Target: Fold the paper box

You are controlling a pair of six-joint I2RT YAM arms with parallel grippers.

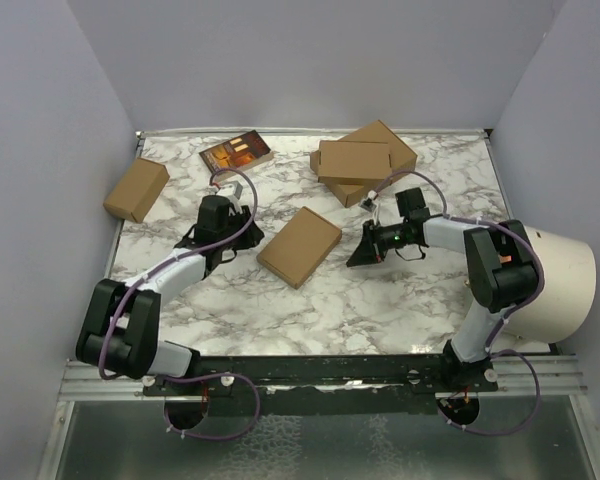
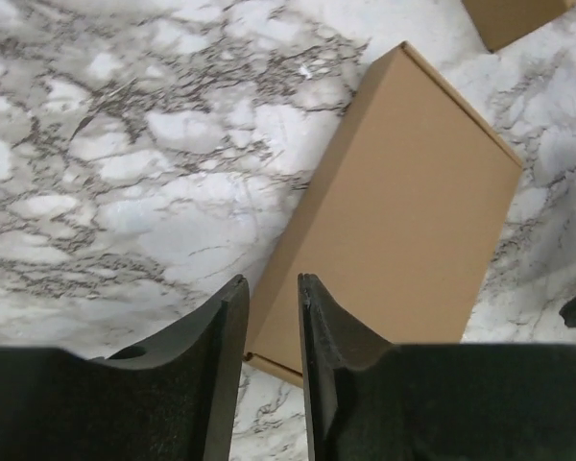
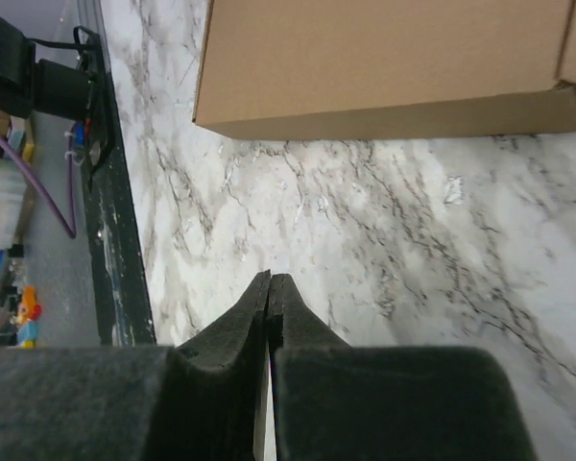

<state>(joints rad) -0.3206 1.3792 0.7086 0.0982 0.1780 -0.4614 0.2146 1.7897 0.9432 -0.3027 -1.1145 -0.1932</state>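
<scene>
The paper box (image 1: 299, 246) lies closed and flat on the marble table (image 1: 380, 310), a thin brown cardboard rectangle set at a slant between the two arms. My left gripper (image 1: 248, 238) sits just left of it. In the left wrist view the left gripper (image 2: 272, 280) is open by a narrow gap with nothing in it, and the box (image 2: 403, 221) lies just beyond its fingertips. My right gripper (image 1: 357, 261) rests to the box's right. In the right wrist view that gripper (image 3: 270, 277) is shut and empty, apart from the box (image 3: 384, 58).
A stacked pair of folded brown boxes (image 1: 365, 160) sits at the back right, a small thicker carton (image 1: 136, 189) at the back left, and a dark printed booklet (image 1: 236, 153) behind the left arm. A white cylinder (image 1: 555, 285) stands off the table's right edge.
</scene>
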